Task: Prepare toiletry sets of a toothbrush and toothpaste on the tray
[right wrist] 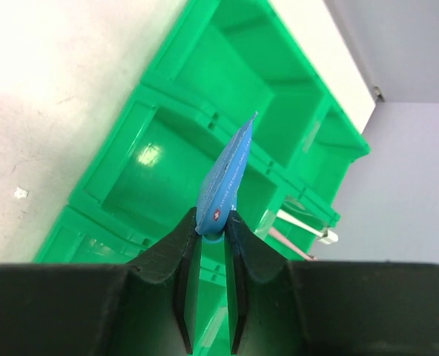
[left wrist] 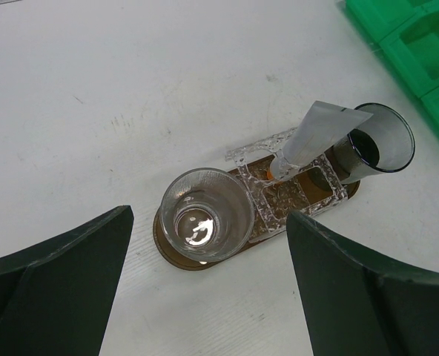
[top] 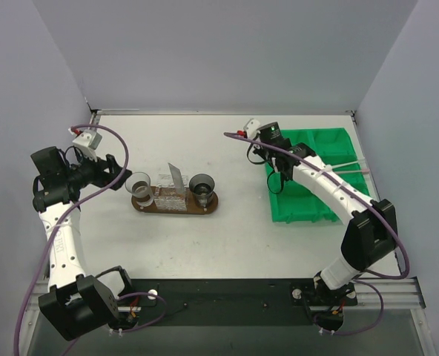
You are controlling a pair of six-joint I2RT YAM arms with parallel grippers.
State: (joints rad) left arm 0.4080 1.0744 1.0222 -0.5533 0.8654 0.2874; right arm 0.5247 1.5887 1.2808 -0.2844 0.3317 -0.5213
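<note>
From its base at the near left edge, the left arm is raised and bent sharply at the elbow, with the forearm turned rightward. The left pincer (top: 118, 176) is held spread wide and empty just left of the tray (left wrist: 176, 258), touching nothing. The dark oval tray lies on the worktop (top: 205, 141) left of centre. A clear cup (left wrist: 205, 215) is carried at its left end, a second cup (left wrist: 375, 141) at its right end, and a clear holder (left wrist: 294, 191) between them. In the holder a standing toothpaste tube (left wrist: 312, 137) is tilted, orange cap down.

From the near right, the right arm is stretched far and leftward, its wrist bent down over the green sectioned bin (top: 308, 141). The right pincer (right wrist: 212, 226) is pressed together on a blue toothpaste tube (right wrist: 225, 174), which is held above a compartment. Pale toothbrushes (right wrist: 305, 225) are seen lying at the bin's right side.
</note>
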